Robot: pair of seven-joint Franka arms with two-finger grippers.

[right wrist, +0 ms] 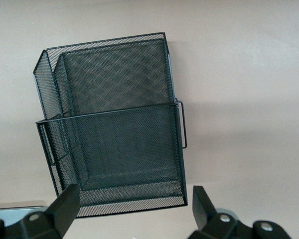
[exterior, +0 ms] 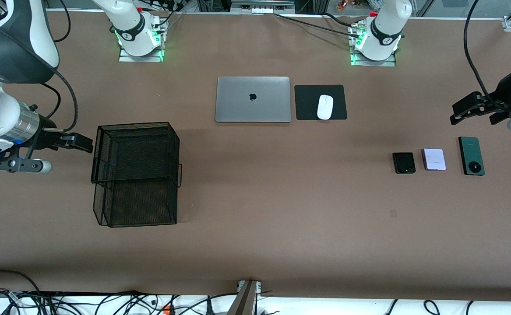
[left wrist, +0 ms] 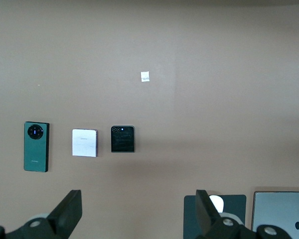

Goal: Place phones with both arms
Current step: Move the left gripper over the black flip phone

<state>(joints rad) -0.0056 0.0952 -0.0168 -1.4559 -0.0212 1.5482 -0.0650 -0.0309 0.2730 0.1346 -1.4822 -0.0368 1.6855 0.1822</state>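
Note:
Three phones lie flat in a row toward the left arm's end of the table: a small black one (exterior: pixel 404 162) (left wrist: pixel 122 139), a pale lilac-white one (exterior: pixel 434 159) (left wrist: pixel 84 143) and a long dark green one (exterior: pixel 471 155) (left wrist: pixel 36 146) with a round camera ring. My left gripper (exterior: pixel 455 113) (left wrist: pixel 138 199) hangs open over bare table beside the phones, touching none. My right gripper (exterior: pixel 86 144) (right wrist: pixel 135 194) is open and empty, over the table by the black mesh basket (exterior: pixel 133 125) (right wrist: pixel 114 113).
A shut silver laptop (exterior: pixel 253 99) (left wrist: pixel 281 214) lies near the arms' bases, beside a white mouse (exterior: pixel 325 107) (left wrist: pixel 217 203) on a black pad (exterior: pixel 308 103). A small tape mark (exterior: pixel 393 213) (left wrist: pixel 145 76) sits on the table nearer the front camera than the phones.

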